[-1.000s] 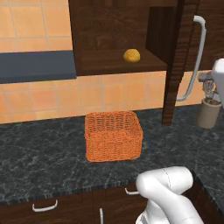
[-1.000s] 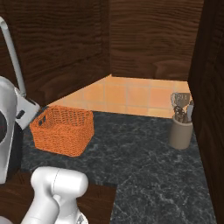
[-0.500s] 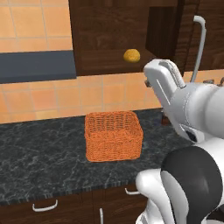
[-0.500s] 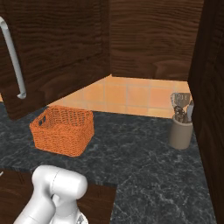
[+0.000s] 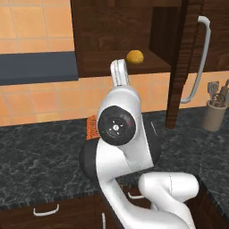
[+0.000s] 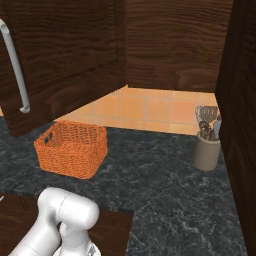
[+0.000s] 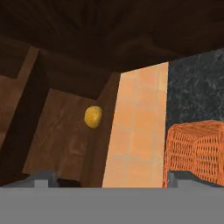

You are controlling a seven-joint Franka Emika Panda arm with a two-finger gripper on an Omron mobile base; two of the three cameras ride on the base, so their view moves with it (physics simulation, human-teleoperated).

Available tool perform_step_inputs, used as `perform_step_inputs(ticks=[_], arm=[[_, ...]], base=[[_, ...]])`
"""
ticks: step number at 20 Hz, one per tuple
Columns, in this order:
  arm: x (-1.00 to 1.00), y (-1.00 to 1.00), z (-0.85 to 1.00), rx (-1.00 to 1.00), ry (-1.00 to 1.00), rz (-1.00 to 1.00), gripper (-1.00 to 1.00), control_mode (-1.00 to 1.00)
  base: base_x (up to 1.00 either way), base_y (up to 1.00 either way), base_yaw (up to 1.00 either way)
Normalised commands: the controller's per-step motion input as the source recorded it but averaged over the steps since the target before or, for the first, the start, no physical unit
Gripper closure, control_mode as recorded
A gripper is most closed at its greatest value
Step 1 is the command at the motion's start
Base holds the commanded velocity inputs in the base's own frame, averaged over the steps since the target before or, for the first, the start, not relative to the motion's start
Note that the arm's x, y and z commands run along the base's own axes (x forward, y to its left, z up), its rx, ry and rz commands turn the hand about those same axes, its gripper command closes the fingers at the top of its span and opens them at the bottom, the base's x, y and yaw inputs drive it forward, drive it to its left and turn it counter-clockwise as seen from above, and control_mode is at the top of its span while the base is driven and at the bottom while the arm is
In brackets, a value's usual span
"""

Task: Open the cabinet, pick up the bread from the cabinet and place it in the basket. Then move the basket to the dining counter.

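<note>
Gripper point(image 7: 109, 186) spread and empty, we face the opened cabinet point(image 5: 176, 49); bread point(image 7: 93, 117) at eleven o'clock unpicked, basket point(image 7: 197, 151) at three unmoved.

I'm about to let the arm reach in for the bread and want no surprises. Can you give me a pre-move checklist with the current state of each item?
1. Cabinet door swung open: ok.
2. Bread on the cabinet shelf, uncovered: ok.
3. Bread in the hand view, ahead of the gripper: ok.
4. Gripper open and empty: ok.
5. Basket upright on the black counter, ready to receive: ok.
6. Utensil holder apart from the basket: ok.
</note>
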Motion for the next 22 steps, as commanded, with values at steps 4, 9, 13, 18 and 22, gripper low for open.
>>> perform_step_inputs(ticks=[4, 9, 13, 18, 22], arm=[[0.86, -0.37, -0.50, 0.07, -0.24, -0.48, -1.00, -1.00], [0.41, -0.21, -0.01, 0.10, -0.16, -0.65, -1.00, -1.00], [0.20, -0.60, 0.00, 0.14, -0.10, -0.61, -1.00, -1.00], [0.00, -0.67, 0.02, 0.20, -0.06, -0.55, -1.00, -1.00], [0.00, -0.95, -0.19, 0.20, -0.17, -0.41, -1.00, -1.00]], base=[[0.00, 0.00, 0.00], [0.00, 0.00, 0.00], [0.00, 0.00, 0.00], [0.00, 0.00, 0.00], [0.00, 0.00, 0.00]])
